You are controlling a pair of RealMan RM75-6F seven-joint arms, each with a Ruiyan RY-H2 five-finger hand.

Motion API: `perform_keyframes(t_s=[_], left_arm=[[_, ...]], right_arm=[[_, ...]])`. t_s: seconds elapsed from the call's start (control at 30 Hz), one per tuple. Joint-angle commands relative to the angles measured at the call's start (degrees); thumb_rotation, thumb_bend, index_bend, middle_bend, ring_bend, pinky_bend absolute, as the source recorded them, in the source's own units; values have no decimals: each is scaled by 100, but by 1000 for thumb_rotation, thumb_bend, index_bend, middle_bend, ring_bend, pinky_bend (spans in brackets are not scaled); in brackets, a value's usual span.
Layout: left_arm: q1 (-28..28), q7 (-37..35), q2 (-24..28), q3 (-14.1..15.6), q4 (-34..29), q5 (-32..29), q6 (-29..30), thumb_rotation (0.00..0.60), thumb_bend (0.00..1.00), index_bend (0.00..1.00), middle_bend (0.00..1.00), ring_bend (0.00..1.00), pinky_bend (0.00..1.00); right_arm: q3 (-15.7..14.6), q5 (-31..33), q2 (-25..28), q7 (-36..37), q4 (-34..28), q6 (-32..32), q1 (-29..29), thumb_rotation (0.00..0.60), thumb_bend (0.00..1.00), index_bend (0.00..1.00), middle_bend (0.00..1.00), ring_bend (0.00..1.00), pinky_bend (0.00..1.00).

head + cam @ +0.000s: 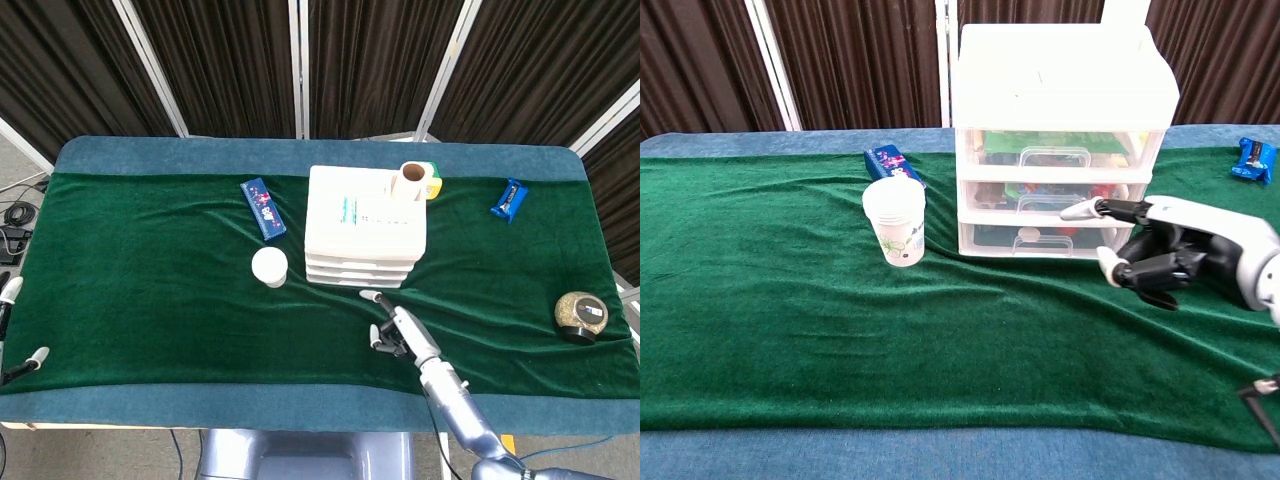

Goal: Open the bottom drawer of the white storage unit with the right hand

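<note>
Left hand (pixel 10 330) cut by head view's left edge; drawer contents blurred behind storage unit (pixel 1055 150) fronts.

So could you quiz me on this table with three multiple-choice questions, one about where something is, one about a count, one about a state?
1. Where is the white paper cup?
A. On top of the white storage unit
B. On the cloth, left of the unit in the chest view
C. In the right robot hand

2. How many drawers does the unit have?
A. Two
B. Three
C. Five

3. What state is the bottom drawer in?
A. Closed
B. Pulled halfway out
C. Removed

Answers: 1 B, the cup stands on the green cloth beside the unit; 2 B, three stacked drawer fronts show in the chest view; 3 A, its front sits flush with the frame, and the right robot hand holds nothing.
</note>
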Motion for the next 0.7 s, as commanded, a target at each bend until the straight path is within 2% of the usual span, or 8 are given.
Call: perform_keyframes(t_s=[0.03, 0.17, 0.3, 0.7], left_arm=[[2, -9, 0, -8, 5, -6, 8, 600, 33, 0, 0, 0, 0], [3, -27, 7, -14, 1, -12, 11, 600, 33, 0, 0, 0, 0], [9, -55, 15, -17, 2, -12, 22, 600, 34, 0, 0, 0, 0], [19, -101, 36, -30, -2, -17, 44, 600, 34, 0, 0, 0, 0]], right_arm=[[230, 331, -257, 515, 36, -151, 94, 600, 623, 145, 977, 1000, 872], [367, 466, -445, 1100, 106, -257, 75, 600, 623, 144, 974, 1000, 872], [347, 399, -645, 1271, 263, -192, 62, 600, 622, 141, 974, 1000, 871], [537, 590, -998, 1837, 590, -289, 100, 600, 621, 141, 973, 1000, 871]])
